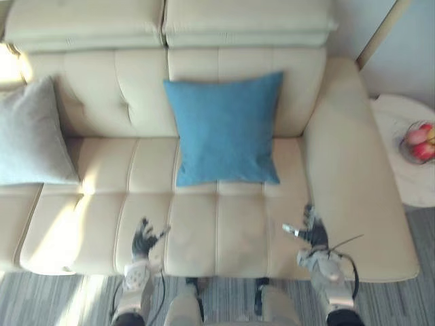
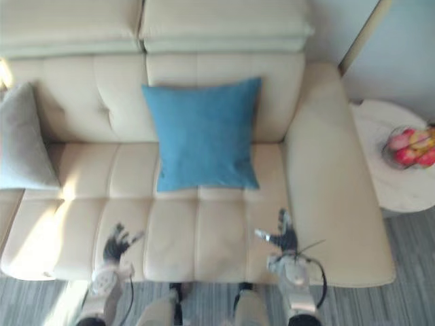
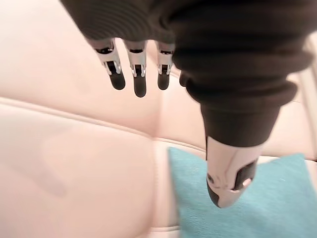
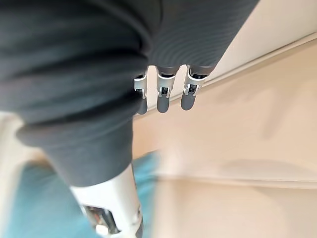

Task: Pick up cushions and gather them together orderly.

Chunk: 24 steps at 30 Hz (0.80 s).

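A blue cushion (image 1: 224,129) leans upright against the backrest in the middle of the cream sofa (image 1: 224,231). A grey cushion (image 1: 30,136) leans at the sofa's left end. My left hand (image 1: 143,240) hovers open over the seat's front edge, below and left of the blue cushion. Over the front edge at the right, my right hand (image 1: 312,233) is open too, below the blue cushion's right corner. Both hands hold nothing. The blue cushion (image 3: 247,198) shows past my left hand's straight fingers (image 3: 139,79), and it (image 4: 29,203) shows again beside my right thumb.
The sofa's right armrest (image 1: 353,176) runs beside my right hand. A white round side table (image 1: 408,156) stands right of the sofa with a bowl of fruit (image 1: 418,141) on it. Grey striped floor (image 1: 231,299) lies before the sofa.
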Tool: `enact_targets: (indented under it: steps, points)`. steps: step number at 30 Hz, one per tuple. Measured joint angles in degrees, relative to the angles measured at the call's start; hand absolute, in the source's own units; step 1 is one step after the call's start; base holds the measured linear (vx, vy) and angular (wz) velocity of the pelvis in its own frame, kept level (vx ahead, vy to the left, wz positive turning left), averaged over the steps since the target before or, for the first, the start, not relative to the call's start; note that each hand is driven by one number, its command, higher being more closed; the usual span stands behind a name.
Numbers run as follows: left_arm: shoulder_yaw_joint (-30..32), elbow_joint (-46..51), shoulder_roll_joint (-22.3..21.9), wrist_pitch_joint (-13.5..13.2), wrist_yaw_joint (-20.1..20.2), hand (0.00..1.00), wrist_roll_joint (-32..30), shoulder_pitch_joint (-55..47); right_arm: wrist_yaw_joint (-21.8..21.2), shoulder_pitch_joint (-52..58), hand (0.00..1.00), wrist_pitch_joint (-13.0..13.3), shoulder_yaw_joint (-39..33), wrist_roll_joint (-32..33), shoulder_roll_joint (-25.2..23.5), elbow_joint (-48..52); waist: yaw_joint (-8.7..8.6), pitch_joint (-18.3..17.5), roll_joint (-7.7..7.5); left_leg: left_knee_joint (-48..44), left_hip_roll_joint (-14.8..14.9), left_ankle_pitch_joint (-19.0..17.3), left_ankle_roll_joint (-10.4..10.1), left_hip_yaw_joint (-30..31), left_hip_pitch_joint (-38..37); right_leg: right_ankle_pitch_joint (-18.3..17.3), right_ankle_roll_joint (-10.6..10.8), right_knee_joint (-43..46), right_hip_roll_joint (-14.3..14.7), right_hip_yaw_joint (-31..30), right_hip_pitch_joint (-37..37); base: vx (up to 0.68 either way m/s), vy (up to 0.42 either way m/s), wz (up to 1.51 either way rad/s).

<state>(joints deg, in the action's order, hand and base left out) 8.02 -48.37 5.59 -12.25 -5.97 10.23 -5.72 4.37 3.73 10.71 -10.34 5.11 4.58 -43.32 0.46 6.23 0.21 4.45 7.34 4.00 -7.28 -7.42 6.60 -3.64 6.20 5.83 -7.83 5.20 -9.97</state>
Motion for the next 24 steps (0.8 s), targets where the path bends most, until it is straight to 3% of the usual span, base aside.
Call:
enact_targets:
  steps: [5,13,16,18,19,20,21,22,24]
  points:
    - [-0.03,-7.17,-0.46,1.65,1.24,0.0,-1.83,-2.55,-0.08,1.32,0.0,-1.12,-1.02,2.29,-0.64,-9.57,-0.01,-1.68,-0.17,1.41,-0.47,-0.51,-0.34,-1.97,-4.69,3.33,0.4,-5.69,-0.02,-1.76,5.56,0.05,0.037,-0.21]
    - [-0.28,-9.66,-0.74,1.97,1.82,0.0,-5.65,-1.67,-0.48,0.7,0.0,-2.34,-2.99,2.25,-0.59,-13.49,-0.36,-2.84,0.0,1.42,-0.52,-1.21,-0.43,-3.58,-7.55,3.51,0.48,-6.48,0.21,-3.78,7.69,0.05,0.002,-0.12]
    - [-0.56,-9.68,-0.58,2.02,1.82,0.0,-5.78,-0.7,-0.46,-2.25,0.0,-2.54,-2.64,2.04,-0.65,-14.05,-0.05,-1.44,-0.75,1.08,-0.41,-1.39,-0.21,-6.03,-6.99,3.53,0.47,-2.7,0.56,-6.05,4.18,-0.03,0.011,-0.42]
    - [-0.66,-9.67,0.28,2.41,1.78,0.0,-5.74,1.92,-0.37,-5.36,0.0,-2.49,-1.63,1.98,-1.11,-13.81,-0.06,0.45,-2.09,-3.23,-0.29,-2.56,1.25,-6.79,-2.85,4.09,0.09,3.23,0.36,-5.36,-1.45,-0.12,0.005,-0.27]
    - [-0.64,-9.59,0.41,2.98,1.66,0.0,-5.74,3.61,-0.29,-6.1,0.0,-2.52,-0.44,1.86,-1.26,-13.79,0.14,1.08,-2.45,-6.16,-0.01,-3.45,2.55,-7.27,-0.74,5.92,0.97,3.79,0.3,-5.23,-2.81,-0.17,0.019,-0.16]
    - [-0.64,-9.23,0.21,3.06,1.66,0.0,-5.71,4.23,-0.27,-6.29,0.0,-2.6,-0.14,1.77,-0.91,-13.58,0.48,1.33,-1.81,-7.24,1.47,-3.78,2.94,-7.69,0.2,5.61,1.1,3.77,0.41,-5.21,-2.45,-0.13,0.025,0.0]
    - [-0.57,-8.6,-0.12,3.0,1.64,0.0,-5.69,4.96,-0.18,-6.94,0.0,-2.79,-0.03,1.72,-1.56,-13.47,0.16,1.9,-1.74,-8.45,1.58,-3.76,2.87,-7.07,0.46,-1.21,0.39,16.42,-0.48,-4.32,-4.46,-0.09,-0.004,0.32]
    - [-0.72,-7.38,-0.02,2.96,1.65,0.0,-5.67,5.01,-0.06,-6.04,0.0,-2.89,0.12,1.72,-2.56,-13.5,0.05,1.96,-2.09,-9.47,1.04,-3.73,2.87,-5.87,0.5,-6.01,0.99,28.84,-1.81,-3.3,-4.36,-0.06,-0.037,0.48]
    - [-0.62,-6.12,0.2,2.91,1.62,0.0,-5.58,4.64,-0.06,-5.8,0.0,-3.0,1.67,1.69,-3.02,-13.8,0.69,1.41,-3.09,-11.25,0.73,-3.55,2.69,-4.81,1.7,-7.8,1.82,36.15,-3.38,-3.0,-1.82,-0.11,-0.121,0.36]
